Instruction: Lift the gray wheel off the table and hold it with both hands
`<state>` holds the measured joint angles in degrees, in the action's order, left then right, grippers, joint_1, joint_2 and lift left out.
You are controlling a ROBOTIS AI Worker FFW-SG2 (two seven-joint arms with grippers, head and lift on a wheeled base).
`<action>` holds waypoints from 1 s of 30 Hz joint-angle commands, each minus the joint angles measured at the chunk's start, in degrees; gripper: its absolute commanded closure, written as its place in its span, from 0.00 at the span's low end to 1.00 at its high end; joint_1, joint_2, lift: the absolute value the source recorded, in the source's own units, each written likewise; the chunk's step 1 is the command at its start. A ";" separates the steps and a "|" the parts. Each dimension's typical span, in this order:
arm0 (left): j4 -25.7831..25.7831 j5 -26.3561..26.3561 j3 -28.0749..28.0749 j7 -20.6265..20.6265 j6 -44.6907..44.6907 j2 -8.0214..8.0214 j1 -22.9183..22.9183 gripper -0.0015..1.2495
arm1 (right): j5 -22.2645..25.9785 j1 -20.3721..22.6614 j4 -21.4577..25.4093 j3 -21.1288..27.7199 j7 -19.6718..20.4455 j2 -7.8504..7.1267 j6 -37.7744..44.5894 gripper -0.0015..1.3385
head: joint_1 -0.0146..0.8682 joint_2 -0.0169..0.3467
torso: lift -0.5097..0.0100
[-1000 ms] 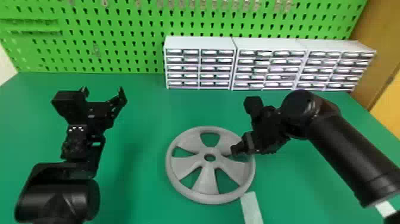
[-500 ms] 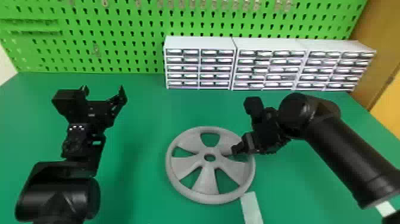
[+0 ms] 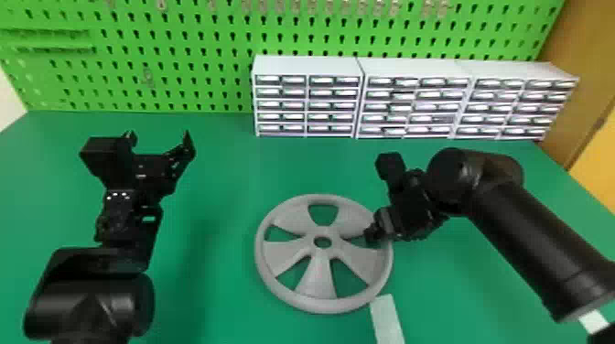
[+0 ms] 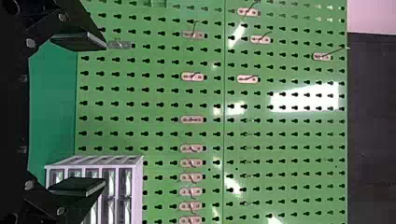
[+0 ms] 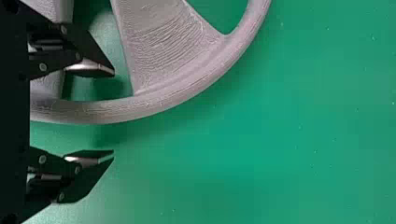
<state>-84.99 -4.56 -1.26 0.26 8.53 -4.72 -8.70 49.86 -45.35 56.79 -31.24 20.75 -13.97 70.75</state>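
Observation:
The gray wheel (image 3: 320,288) lies flat on the green table in the head view. My right gripper (image 3: 377,233) is at the wheel's right rim. In the right wrist view, that gripper (image 5: 113,114) stands open around the gray wheel's rim (image 5: 159,103), one finger over a gap between spokes and the other outside the rim. My left gripper (image 3: 160,137) is apart from the wheel, over the left part of the table. The left wrist view has the left gripper (image 4: 91,114) open, nothing between its fingers, facing the pegboard.
White drawer cabinets (image 3: 304,100) line the back of the table (image 3: 219,164), before a green pegboard (image 3: 183,59). A pale flat strip (image 3: 386,320) lies at the wheel's lower right edge, near the front.
The right wrist and forearm have shifted very slightly at the rim. The left arm and the wheel look unmoved.

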 commanded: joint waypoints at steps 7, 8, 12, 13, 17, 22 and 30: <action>0.00 -0.01 0.02 0.00 0.00 -0.02 0.00 0.20 | -0.73 0.00 -0.01 -0.23 -0.28 -0.01 -0.09 0.71 | 0.82 0.09 | 0.79; 0.00 -0.01 0.02 0.00 0.00 -0.02 0.00 0.20 | -0.81 0.00 -0.01 -0.23 -0.28 -0.01 -0.09 0.74 | 0.82 0.09 | 0.79; 0.00 -0.01 0.02 0.00 0.00 -0.02 0.00 0.20 | -0.90 -0.08 -0.01 -0.32 -0.28 -0.01 0.00 0.75 | 0.82 0.09 | 0.79; 0.00 -0.01 0.02 0.00 0.00 0.06 0.00 0.20 | -0.90 -0.08 -0.01 -0.32 -0.28 -0.01 0.00 0.75 | 0.82 0.09 | 0.79; 0.00 0.07 -0.06 0.00 0.00 0.06 0.00 0.20 | -0.90 -0.08 -0.01 -0.23 -0.36 -0.01 0.18 0.88 | 0.82 0.09 | 0.79; 0.00 -0.01 -0.06 0.00 0.00 -0.02 0.00 0.20 | -0.90 -0.08 -0.01 -0.14 -0.45 -0.01 0.35 0.89 | 0.82 0.09 | 0.79; 0.00 -0.01 -0.06 0.00 0.00 -0.02 0.00 0.20 | -0.46 0.09 0.08 1.62 -0.45 0.17 0.62 0.91 | 0.82 0.09 | 0.79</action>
<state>-84.99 -4.55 -1.30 0.26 8.52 -4.72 -8.70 49.29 -45.46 56.78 -30.62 20.30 -13.90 71.31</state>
